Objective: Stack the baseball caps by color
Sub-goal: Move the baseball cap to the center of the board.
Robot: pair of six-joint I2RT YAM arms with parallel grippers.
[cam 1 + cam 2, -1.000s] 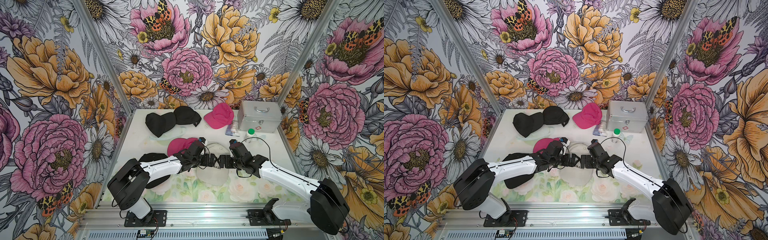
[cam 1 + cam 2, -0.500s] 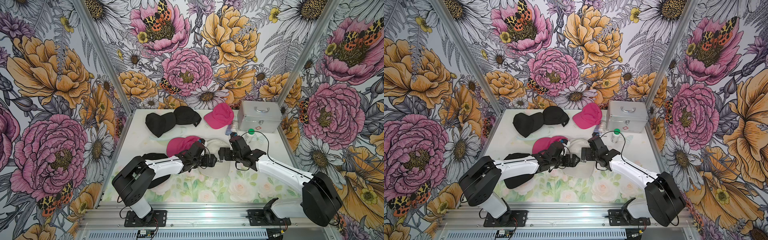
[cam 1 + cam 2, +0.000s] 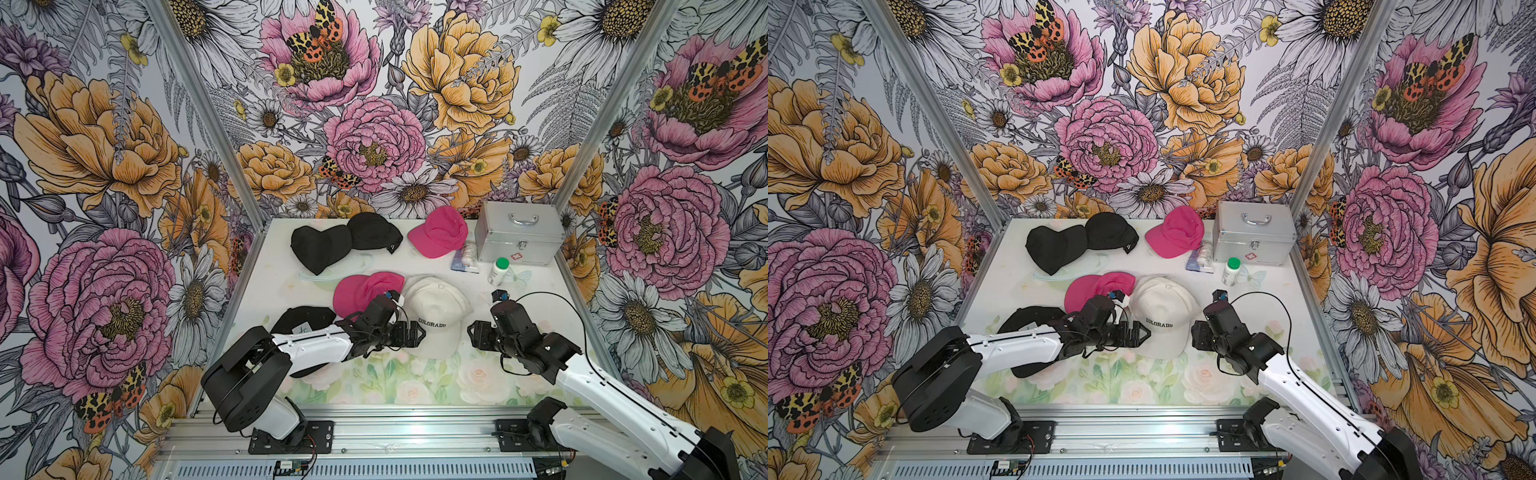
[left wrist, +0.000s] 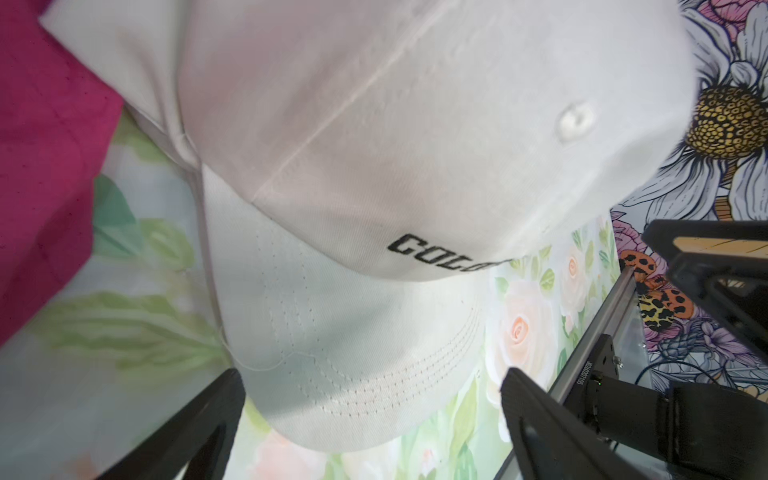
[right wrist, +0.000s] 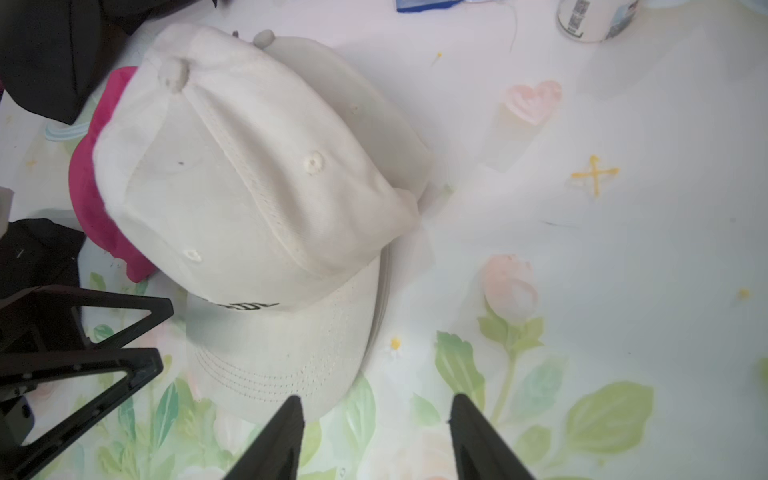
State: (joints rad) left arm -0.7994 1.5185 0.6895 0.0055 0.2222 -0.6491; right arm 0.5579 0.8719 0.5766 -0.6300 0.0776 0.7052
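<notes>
The cream "COLORADO" cap [image 3: 436, 309] lies about mid-counter [image 3: 282, 266], brim toward the near edge. Its crown overlaps a pink cap [image 3: 359, 291] on the side toward the left edge. The left tool [image 3: 415, 334] is spread wide at the brim's left side and holds nothing. The right tool [image 3: 474, 334] sits just beside the brim's right side, its fingers partly apart and empty. A second pink cap [image 3: 436, 232] and two black caps [image 3: 320, 249] lie along the far edge, and another black cap [image 3: 303, 318] lies under the left arm [image 3: 311, 347].
</notes>
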